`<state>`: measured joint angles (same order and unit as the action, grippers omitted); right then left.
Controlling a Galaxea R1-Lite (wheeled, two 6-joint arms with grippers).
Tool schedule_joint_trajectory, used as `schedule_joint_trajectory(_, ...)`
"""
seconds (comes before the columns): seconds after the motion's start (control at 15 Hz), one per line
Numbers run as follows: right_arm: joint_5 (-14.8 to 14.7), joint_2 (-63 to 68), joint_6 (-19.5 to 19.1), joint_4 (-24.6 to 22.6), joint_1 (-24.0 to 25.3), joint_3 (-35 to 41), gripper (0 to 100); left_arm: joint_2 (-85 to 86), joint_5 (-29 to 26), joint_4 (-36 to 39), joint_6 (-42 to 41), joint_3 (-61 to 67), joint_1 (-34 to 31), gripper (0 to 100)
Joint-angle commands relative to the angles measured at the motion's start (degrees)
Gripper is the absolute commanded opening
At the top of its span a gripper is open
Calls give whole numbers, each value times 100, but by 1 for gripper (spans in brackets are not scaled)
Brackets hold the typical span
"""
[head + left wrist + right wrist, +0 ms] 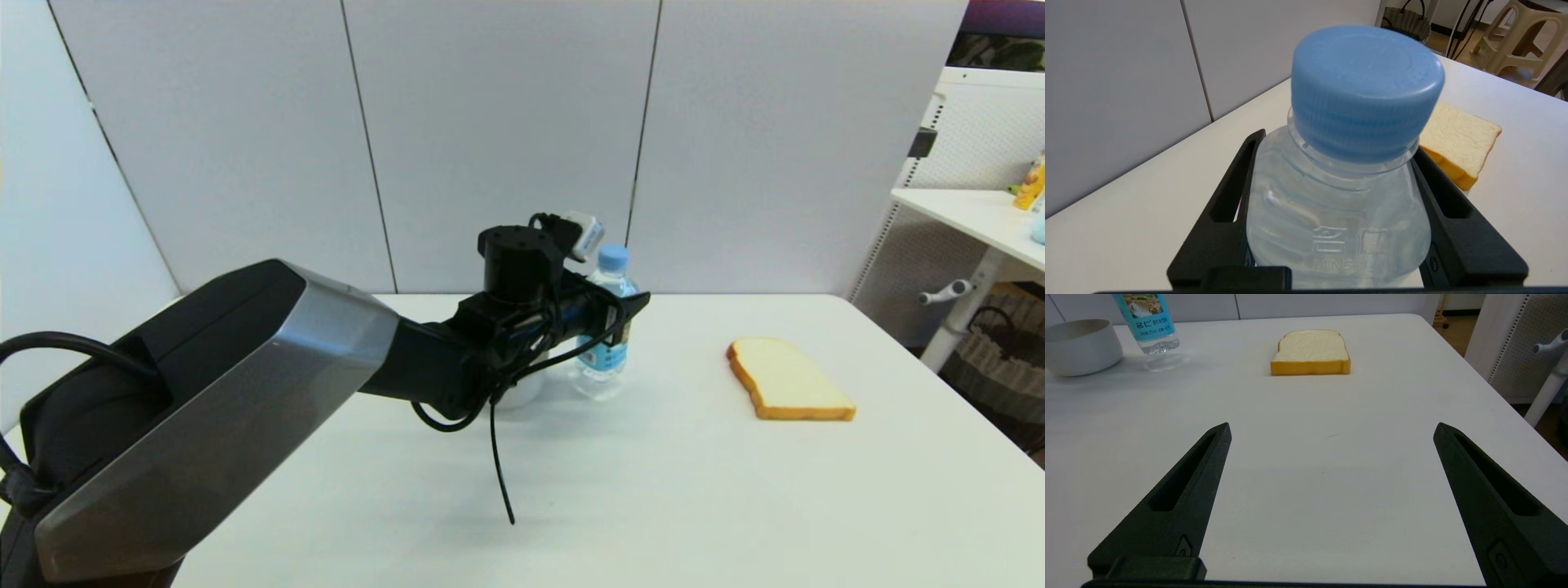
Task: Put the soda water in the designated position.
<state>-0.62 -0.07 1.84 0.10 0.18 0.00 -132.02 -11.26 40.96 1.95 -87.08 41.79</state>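
The soda water point(606, 327) stands upright near the middle of the white table, a clear bottle with a light blue cap point(1365, 90) and a blue label point(1145, 316). My left gripper point(620, 314) reaches in from the left and is shut on the bottle's body below the shoulder, one black finger point(1229, 200) pressed against each side. Whether its base point(1157, 347) touches the tabletop I cannot tell. The designated position has no mark on the bare white tabletop point(653, 490). My right gripper point(1332, 426) hovers low over the near right part of the table, open with nothing between its fingers.
A slice of bread point(788, 380) lies flat to the right of the bottle. A grey round bowl point(1079, 347) sits just left of the bottle, mostly hidden behind my left arm in the head view. A side table point(980, 212) stands beyond the right edge.
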Motion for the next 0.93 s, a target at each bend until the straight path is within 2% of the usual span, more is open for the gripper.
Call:
schedule_joint_trajectory(0.07, 1, 7, 0, -1, 8, 9, 100, -34, -7, 35, 69, -2, 5, 0)
schedule_joint_trajectory(0.33, 1, 7, 0, -1, -1, 9, 100, -122, -7, 149, 104, -2, 5, 0)
schedule_joint_trajectory(0.4, 1, 7, 0, -1, -1, 9, 100, -131, -16, 175, 157, -2, 5, 100)
schedule_joint_trajectory(0.93, 1, 7, 0, -1, -1, 9, 100, 423, -51, 88, 157, 15, 5, 100)
